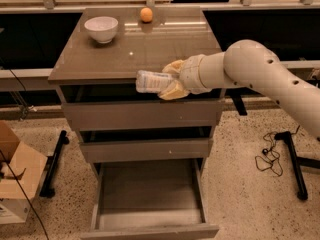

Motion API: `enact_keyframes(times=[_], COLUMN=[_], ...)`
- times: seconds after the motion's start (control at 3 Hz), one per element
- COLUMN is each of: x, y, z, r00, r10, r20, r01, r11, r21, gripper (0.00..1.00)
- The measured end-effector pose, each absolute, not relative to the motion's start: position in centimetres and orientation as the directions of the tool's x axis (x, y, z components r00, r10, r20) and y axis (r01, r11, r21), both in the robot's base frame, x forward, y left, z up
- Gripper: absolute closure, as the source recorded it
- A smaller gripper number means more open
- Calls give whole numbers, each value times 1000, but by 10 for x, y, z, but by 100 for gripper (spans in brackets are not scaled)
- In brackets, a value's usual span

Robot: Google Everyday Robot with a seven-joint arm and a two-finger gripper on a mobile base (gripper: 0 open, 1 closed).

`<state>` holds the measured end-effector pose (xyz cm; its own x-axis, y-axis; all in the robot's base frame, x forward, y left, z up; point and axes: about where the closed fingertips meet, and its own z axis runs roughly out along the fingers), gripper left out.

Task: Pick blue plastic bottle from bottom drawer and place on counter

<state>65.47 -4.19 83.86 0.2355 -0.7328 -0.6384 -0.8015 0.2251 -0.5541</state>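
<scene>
The blue plastic bottle (150, 81), translucent with a pale label, lies sideways in my gripper (169, 81), whose yellowish fingers (172, 90) are shut on it. I hold it in the air at the front edge of the counter (135, 49), at the height of the glossy grey-brown top. The bottom drawer (150, 196) stands pulled out below and its box is empty. My white arm (255, 69) reaches in from the right.
A white bowl (101, 28) sits at the counter's back left and a small orange ball (146, 14) at the back middle. The two upper drawers (145, 115) are shut. A cardboard box (15, 176) stands on the floor at left; cables and a stand leg (295, 164) lie at right.
</scene>
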Motion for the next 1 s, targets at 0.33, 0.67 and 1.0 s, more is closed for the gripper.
enact_keyframes(times=[0.33, 0.67, 1.0], x=[675, 713, 756], y=[-40, -33, -19], z=[854, 864, 858], r00=[278, 328, 356], r10=[-763, -805, -831], r20=[-584, -494, -428], r01=[-779, -741, -727], r11=[177, 105, 41], r21=[-602, -664, -685], gripper=[100, 100, 100])
